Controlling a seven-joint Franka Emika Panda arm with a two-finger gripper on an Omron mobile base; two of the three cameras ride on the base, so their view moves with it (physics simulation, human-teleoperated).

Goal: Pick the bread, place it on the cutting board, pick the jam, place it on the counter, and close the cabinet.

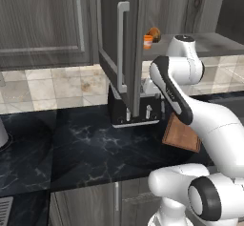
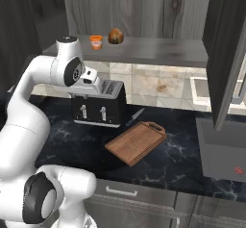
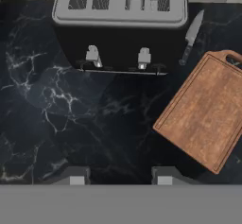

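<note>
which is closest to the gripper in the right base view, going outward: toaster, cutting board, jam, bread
1. Toaster, directly under the gripper, closest.
2. Jam, on the cabinet shelf above the gripper.
3. Bread, on the shelf just right of the jam; these two are nearly too close to call.
4. Cutting board, on the counter, lower right.

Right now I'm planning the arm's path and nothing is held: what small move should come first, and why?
Probably raise the gripper toward the open cabinet shelf, aiming at the bread. The bread sits there beside the jam, while the gripper is open, looking down at the counter in front of the toaster, and the cutting board lies bare.
</note>
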